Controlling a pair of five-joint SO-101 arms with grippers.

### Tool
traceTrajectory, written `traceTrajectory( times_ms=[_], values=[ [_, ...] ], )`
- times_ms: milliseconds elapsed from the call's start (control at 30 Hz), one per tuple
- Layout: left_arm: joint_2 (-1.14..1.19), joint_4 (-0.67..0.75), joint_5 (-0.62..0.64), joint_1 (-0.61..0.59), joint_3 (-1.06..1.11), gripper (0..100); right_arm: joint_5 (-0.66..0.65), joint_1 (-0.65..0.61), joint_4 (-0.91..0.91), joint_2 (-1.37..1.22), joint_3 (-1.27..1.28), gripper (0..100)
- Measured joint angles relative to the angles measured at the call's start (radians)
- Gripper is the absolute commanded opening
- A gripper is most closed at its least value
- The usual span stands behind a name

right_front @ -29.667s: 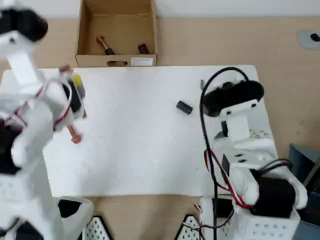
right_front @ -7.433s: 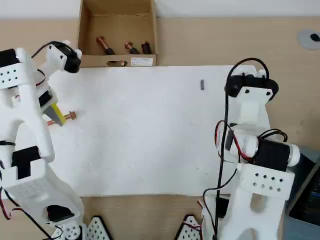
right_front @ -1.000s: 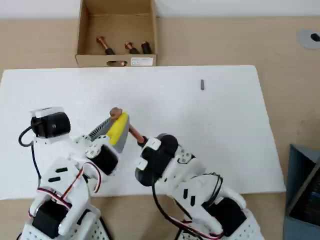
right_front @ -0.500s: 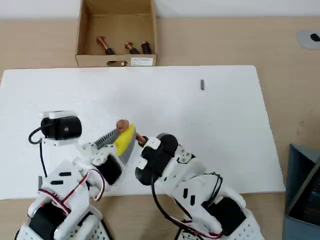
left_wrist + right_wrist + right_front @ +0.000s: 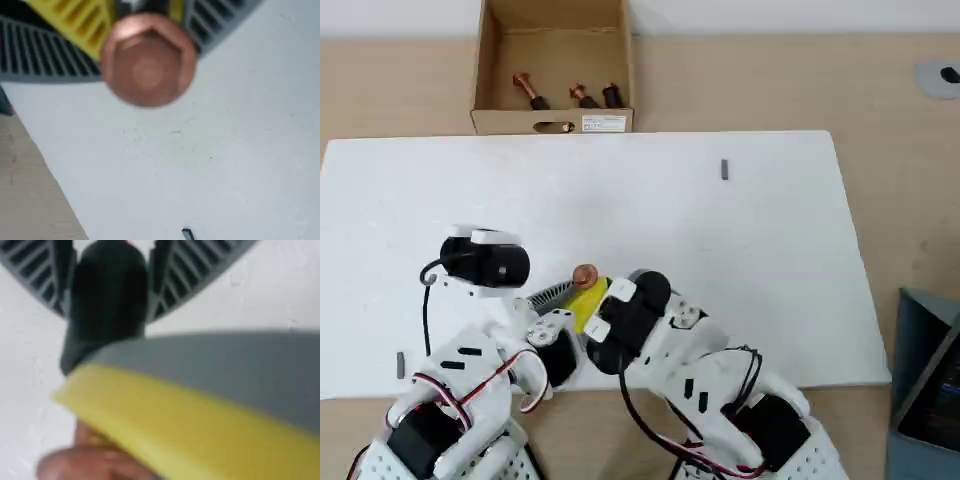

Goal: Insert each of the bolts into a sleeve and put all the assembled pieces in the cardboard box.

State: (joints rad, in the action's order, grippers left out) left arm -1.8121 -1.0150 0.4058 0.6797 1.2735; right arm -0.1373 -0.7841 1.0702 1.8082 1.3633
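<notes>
**Item:** copper bolt, near-centre of the white mat. It is clamped at the head end between the yellow and grey jaws of the left gripper.
**Axis:** head at the far-left end. The shank is mostly hidden and judged to run near-right.
**Counterpart:** black sleeve, pinched fast in the right gripper, just right of the bolt. Its long axis seems in line with the shank. Whether the shank has entered cannot be told.
**Destination:** cardboard box, far left, well apart, holding three assembled pieces.
</notes>
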Motion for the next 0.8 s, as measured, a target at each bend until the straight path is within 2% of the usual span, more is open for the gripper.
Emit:
traceTrajectory(
  times_ms=[233, 400, 633, 800],
  values=[
    [0.000, -0.006, -0.002, -0.012, 0.002, 18, 0.000, 0.006, 0.000, 0.000, 0.000, 0.9],
    [0.000, -0.020, -0.003, -0.060, 0.006, 18, 0.000, 0.006, -0.002, 0.000, -0.002, 0.9],
    [0.008, -0.021, -0.002, -0.061, -0.008, 18, 0.002, 0.005, -0.003, 0.000, -0.002, 0.9],
    [0.006, -0.021, -0.003, -0.137, -0.058, 18, 0.002, 0.005, -0.003, 0.000, -0.002, 0.9]
  ],
)
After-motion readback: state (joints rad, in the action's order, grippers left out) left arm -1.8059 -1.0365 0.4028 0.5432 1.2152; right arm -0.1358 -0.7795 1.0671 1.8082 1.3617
